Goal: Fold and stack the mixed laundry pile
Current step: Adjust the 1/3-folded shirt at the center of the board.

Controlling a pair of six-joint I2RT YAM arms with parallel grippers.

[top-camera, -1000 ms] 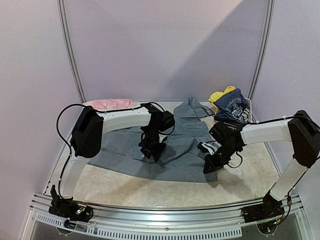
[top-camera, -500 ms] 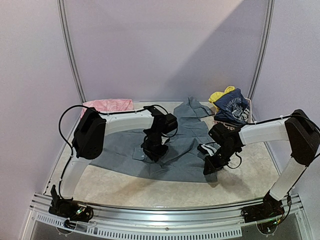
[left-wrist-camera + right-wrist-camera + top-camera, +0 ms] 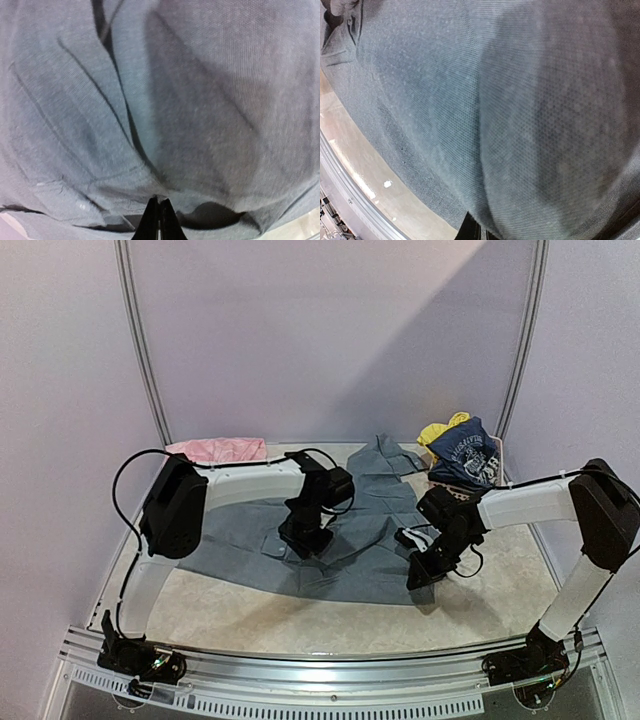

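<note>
The grey collared shirt (image 3: 365, 540) lies spread across the middle of the table and fills both wrist views (image 3: 190, 100) (image 3: 510, 100). My left gripper (image 3: 305, 538) presses down on the shirt's middle. In the left wrist view, my left gripper (image 3: 159, 202) is shut, pinching a raised fold of grey cloth at its tips. My right gripper (image 3: 421, 575) sits at the shirt's near right corner. It (image 3: 479, 227) is shut on the hem, which drapes over the fingers and hides most of them. The navy top (image 3: 466, 460) and the yellow piece (image 3: 440, 429) are heaped at the back right.
A pink item (image 3: 220, 448) lies at the back left by the wall. The beige table (image 3: 230, 615) shows in front of the shirt, and a metal rail (image 3: 330, 685) runs along the near edge. A curved frame pole (image 3: 140, 340) stands on each side.
My left gripper has closed on a fold of the shirt and shifted slightly. The right gripper has stayed at the shirt's corner.
</note>
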